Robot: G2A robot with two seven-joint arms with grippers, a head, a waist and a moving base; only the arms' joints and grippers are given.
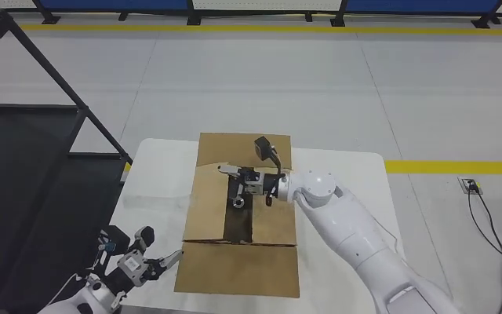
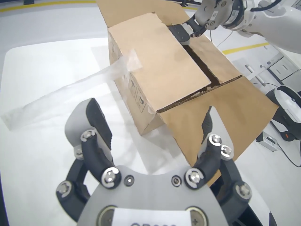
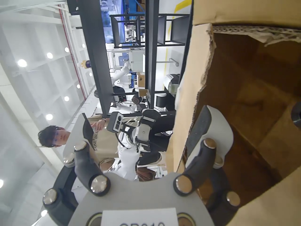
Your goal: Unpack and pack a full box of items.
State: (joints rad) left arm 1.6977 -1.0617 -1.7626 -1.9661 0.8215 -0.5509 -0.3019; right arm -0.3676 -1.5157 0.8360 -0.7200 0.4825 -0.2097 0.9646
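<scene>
Brown corrugated cardboard box (image 1: 208, 204) sits on a white rounded table (image 1: 157, 180), amid pale grey floor (image 1: 274, 78) with a yellow line (image 1: 439, 166). Right gripper (image 1: 238, 187), fingers spread, straddles a top flap's edge. Left gripper (image 2: 151, 109) hovers agape and empty near the box's corner.

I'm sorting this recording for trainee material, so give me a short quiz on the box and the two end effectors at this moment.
1. True or false: the left end effector is open.
2. Where is the right end effector? A) at the gap in the top of the cardboard box; B) raised high above it; C) shut on a bottle.
3. What trails from the box's side onto the white table?
Key: 1 true; 2 A; 3 a clear tape strip.
</scene>
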